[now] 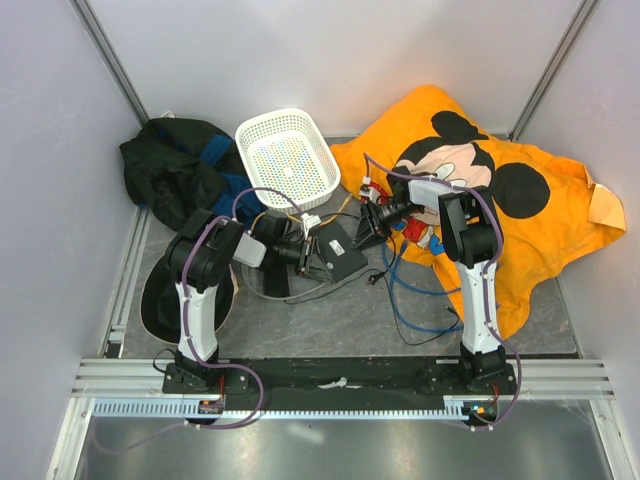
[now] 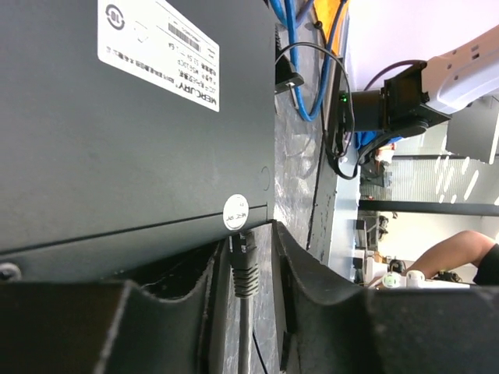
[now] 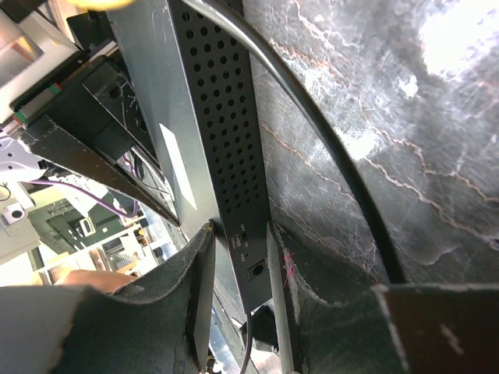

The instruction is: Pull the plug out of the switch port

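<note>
Where: plug [image 2: 244, 269] seated in switch port [image 2: 242, 234], box edge.
Left gripper [image 2: 245, 249]: jaws ajar, straddling plug, not touching.
Right gripper [image 3: 240, 234]: jaws ajar around switch [image 3: 207, 117] end.
Handling: light, stiff, probably latched; pinch the boot.

The white-and-black left arm [image 1: 195, 310] stands up from its base, bends over and reaches low to the right. Its black left gripper [image 1: 305, 252] holds its two fingers [image 2: 179, 312] a little apart. The white-and-black right arm [image 1: 480, 310] bends and reaches left. Its black right gripper [image 1: 362, 228] has the end of a flat black box [image 3: 226, 117] between both fingers [image 3: 156, 312].
</note>
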`<state>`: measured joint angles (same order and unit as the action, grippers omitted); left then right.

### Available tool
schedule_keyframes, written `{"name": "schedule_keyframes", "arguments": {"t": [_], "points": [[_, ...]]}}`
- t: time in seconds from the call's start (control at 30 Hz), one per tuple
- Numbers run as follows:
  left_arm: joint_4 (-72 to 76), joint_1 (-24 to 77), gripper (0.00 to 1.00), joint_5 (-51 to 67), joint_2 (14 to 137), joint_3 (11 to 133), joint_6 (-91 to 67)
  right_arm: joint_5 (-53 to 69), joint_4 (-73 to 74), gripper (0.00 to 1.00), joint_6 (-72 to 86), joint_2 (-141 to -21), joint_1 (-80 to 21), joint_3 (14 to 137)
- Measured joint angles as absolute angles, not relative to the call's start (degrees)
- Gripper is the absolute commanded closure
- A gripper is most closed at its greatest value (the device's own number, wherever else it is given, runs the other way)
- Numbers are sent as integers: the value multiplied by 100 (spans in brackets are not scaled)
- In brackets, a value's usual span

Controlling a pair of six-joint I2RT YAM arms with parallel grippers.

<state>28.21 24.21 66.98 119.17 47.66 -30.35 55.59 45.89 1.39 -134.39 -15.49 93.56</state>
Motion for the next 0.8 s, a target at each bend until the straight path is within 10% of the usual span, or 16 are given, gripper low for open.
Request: {"name": "schedule_keyframes", "arguments": {"t": [0.33, 0.8], "points": [[2292, 2429, 98, 6661, 11917, 4871, -2600, 5540, 4676, 59, 128, -13454, -1549, 9395], [2043, 2471, 98, 6792, 12027, 5035, -2563, 4565, 4431, 52, -246, -12715, -1846, 9094]]}}
